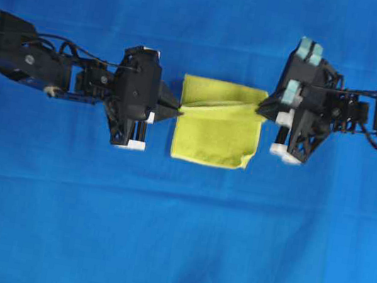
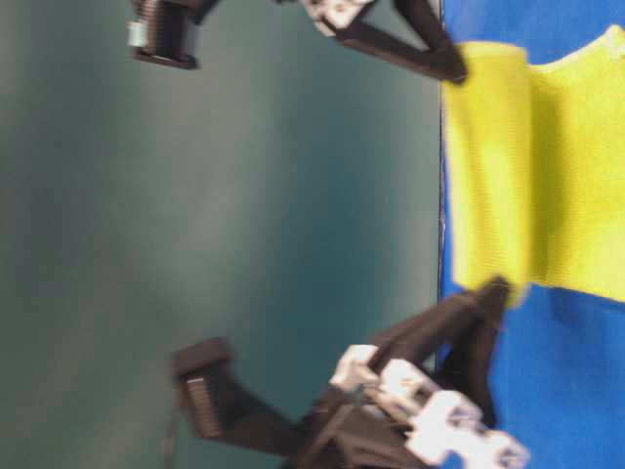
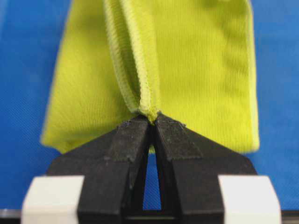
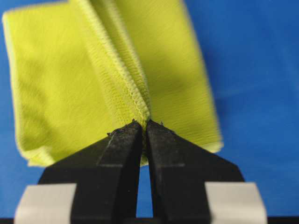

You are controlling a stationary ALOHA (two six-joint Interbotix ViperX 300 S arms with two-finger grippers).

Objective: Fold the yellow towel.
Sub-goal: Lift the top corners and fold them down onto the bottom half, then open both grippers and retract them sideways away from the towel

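Left gripper (image 1: 177,107) at nine o'clock, right gripper (image 1: 259,110) at three, both pinching the yellow-green microfibre towel's (image 1: 214,140) hem above the blue cloth (image 1: 173,239).

Yellow towel (image 3: 201,70) of nubby matt microfibre, stitched ribbed hem, smooth matt blue cloth (image 1: 173,239) beneath

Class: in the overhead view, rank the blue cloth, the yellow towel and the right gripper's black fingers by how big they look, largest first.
1. Blue cloth, filling the view.
2. Yellow towel.
3. Right gripper's black fingers, smallest by far.
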